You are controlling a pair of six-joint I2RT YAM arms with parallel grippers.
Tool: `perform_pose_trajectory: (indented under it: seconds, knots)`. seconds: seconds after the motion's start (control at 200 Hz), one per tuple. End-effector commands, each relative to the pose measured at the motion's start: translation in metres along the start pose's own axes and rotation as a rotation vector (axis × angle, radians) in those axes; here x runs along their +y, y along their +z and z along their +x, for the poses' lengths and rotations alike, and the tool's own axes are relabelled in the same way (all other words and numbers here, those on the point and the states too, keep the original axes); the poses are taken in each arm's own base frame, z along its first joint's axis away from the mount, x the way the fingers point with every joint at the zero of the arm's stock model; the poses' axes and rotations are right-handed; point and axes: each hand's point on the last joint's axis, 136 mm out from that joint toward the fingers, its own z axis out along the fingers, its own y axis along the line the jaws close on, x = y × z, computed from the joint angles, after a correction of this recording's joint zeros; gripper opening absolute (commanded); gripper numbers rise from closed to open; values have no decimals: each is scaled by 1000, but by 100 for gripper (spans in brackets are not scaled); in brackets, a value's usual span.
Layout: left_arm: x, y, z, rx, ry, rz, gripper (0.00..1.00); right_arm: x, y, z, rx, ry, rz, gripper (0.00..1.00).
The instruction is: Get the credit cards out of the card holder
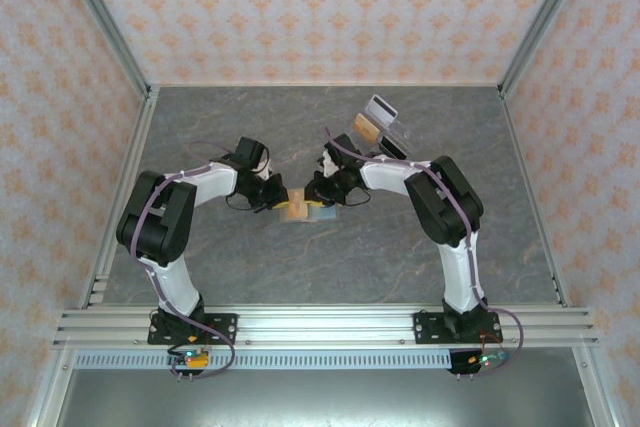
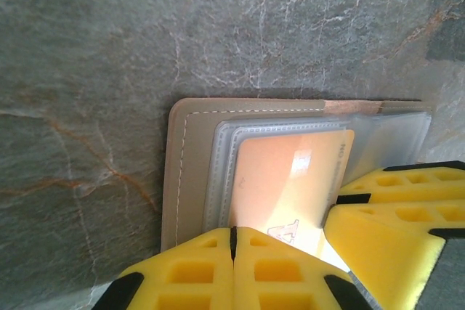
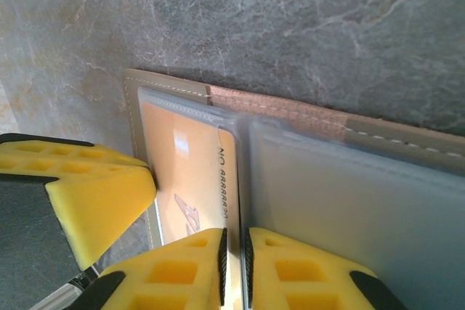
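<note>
Marble bench (image 1: 250,127), open card holder (image 2: 190,172).
I read left end effector (image 2: 232,236) closed, right end effector (image 3: 235,241) slightly open at the edge of the orange credit card (image 2: 290,179).

The left arm (image 1: 160,222) and right arm (image 1: 450,212) rise from their bases, fold at the elbow and reach inward, forearms pointing at each other. The left hand (image 2: 232,231) and right hand (image 3: 234,234) angle downward, tips just beside each other. The left fingers are pressed together. The right fingers stand slightly apart at the edge of the orange card (image 3: 185,179), leaving a narrow slit.
</note>
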Motion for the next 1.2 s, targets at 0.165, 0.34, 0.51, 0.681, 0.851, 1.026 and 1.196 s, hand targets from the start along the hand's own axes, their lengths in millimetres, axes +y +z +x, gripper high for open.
perform_pose_trajectory:
  seconds: [0.165, 0.34, 0.51, 0.681, 0.851, 1.026, 1.196]
  knots:
    - [-8, 21, 21, 91, 24, 53, 2, 8, 12, 1, 32, -4, -64, 18]
    - [-15, 21, 24, 96, 47, 61, 2, 8, 12, 0, 30, -6, -65, 15]
    - [-10, 15, 19, 59, 39, 17, 3, 10, 5, -2, 4, -17, -56, 2]
    - [-8, -5, 8, -13, 28, -3, 4, 5, -9, -5, -33, -15, -36, 0]
    - [-15, -27, 3, -64, 43, -3, 16, 2, -17, -4, -42, -22, -20, 0]
    - [-4, -28, 3, -84, 27, -52, 23, -3, -24, -3, -57, -30, 20, 0]
    - [-1, -17, 4, -70, 12, -51, 20, -11, -25, -1, -50, -36, 62, 0]
